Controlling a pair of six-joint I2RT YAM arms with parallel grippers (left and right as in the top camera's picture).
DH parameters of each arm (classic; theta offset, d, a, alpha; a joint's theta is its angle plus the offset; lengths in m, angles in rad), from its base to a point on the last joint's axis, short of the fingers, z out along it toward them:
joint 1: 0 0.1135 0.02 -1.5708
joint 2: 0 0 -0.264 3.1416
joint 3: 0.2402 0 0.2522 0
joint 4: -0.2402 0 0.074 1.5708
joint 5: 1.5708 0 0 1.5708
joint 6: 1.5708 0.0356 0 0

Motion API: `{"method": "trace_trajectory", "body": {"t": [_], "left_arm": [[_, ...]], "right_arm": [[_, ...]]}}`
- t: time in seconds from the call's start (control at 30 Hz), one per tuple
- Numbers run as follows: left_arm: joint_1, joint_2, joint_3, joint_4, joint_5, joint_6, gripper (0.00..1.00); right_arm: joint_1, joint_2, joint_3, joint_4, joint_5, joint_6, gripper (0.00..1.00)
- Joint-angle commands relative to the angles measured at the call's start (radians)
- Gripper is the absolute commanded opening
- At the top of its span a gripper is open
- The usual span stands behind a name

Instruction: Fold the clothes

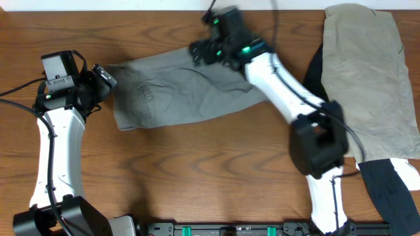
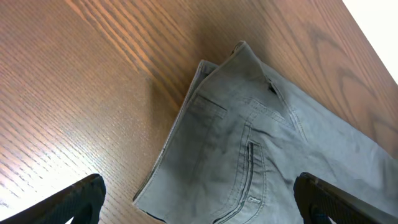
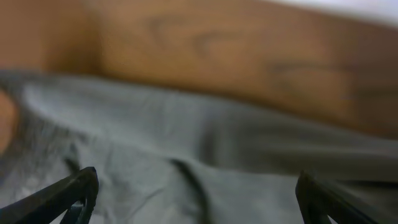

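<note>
The grey shorts (image 1: 177, 92) lie flat and folded across the middle of the wooden table, waistband end to the left. In the left wrist view the shorts (image 2: 261, 155) show a stitched pocket and a folded corner. My left gripper (image 1: 108, 77) hovers at the left end of the shorts, open, its fingers (image 2: 199, 202) wide apart over the cloth. My right gripper (image 1: 200, 51) is at the top far edge of the shorts, open, fingers (image 3: 199, 199) spread just above the grey fabric (image 3: 186, 155), which is blurred.
A paler khaki-beige garment (image 1: 371, 72) lies at the right of the table over a black garment (image 1: 394, 190), with a white piece (image 1: 410, 172) by it. A black rail (image 1: 249, 229) runs along the front edge. Bare wood (image 1: 197, 170) lies in front of the shorts.
</note>
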Motion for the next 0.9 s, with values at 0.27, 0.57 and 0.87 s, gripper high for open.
{"method": "trace_trajectory", "body": {"t": [0.27, 0.57, 0.87], "left_arm": [[0.0, -0.006, 0.01, -0.01, -0.055, -0.009, 0.98], [0.0, -0.006, 0.01, -0.011, -0.055, -0.009, 0.98], [0.0, -0.002, 0.01, -0.011, -0.054, -0.008, 0.98]], "right_arm": [[0.124, 0.069, -0.006, 0.021, -0.07, 0.005, 0.92], [0.159, 0.113, -0.006, 0.124, 0.008, 0.093, 0.18], [0.159, 0.174, 0.011, 0.233, -0.006, 0.142, 0.12]]}}
